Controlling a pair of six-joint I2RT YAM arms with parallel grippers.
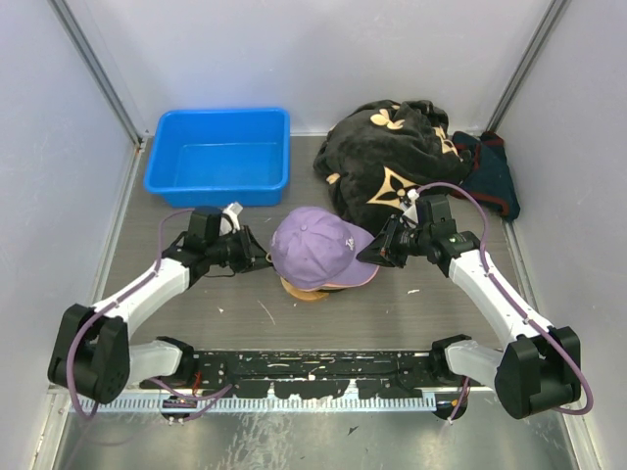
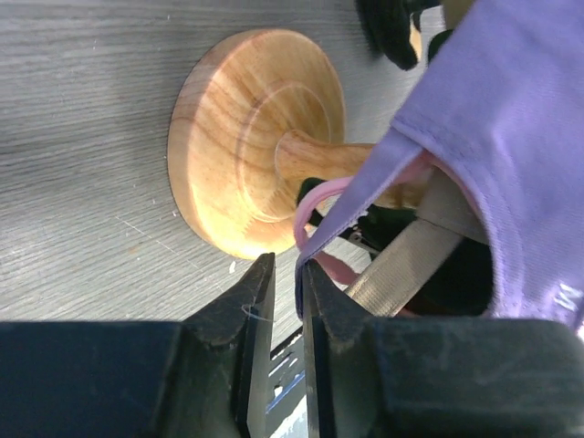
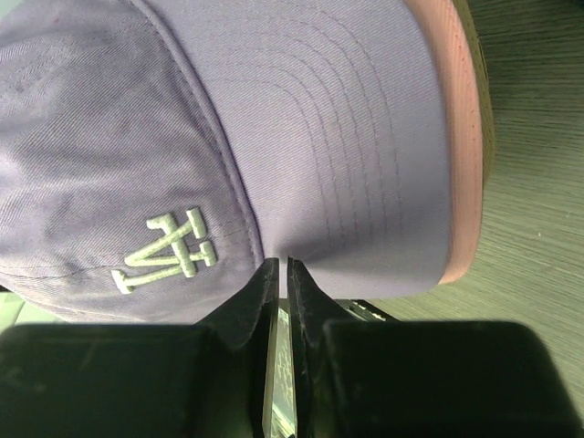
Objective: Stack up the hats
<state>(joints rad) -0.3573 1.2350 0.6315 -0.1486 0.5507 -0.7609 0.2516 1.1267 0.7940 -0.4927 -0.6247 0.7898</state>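
- Black mounting rail runs along the near edge of the grey wood-grain table, with both arm bases at its ends.
- Left gripper reaches in from the left. Its jaws stand a narrow slit apart and nothing shows inside the slit. The hem of the lavender cap comes down right at the tip of one finger.
- Right gripper reaches in from the right. Its jaws are all but closed, and their tips are set on the cap's edge where the brim meets the crown, so they look pinched on it.
- The lavender cap sits at mid-table between the two grippers, on top of the wooden stand, with its brim pointing toward the right arm. A pale embroidered logo shows on the crown just beside the right fingertips.
- A pink brim peeks out directly beneath the lavender brim, following the same curve.
- Seen from below in the left wrist view, a tan strap and a bit of dark green fabric hang under the lavender shell, around the stand's stem.
- The stand's round base rests flat on the table.
- Farther back on the left is a blue plastic bin.
- Farther back on the right is a heaped black cloth with tan flower marks, and a dark navy and red item lies against its right side.
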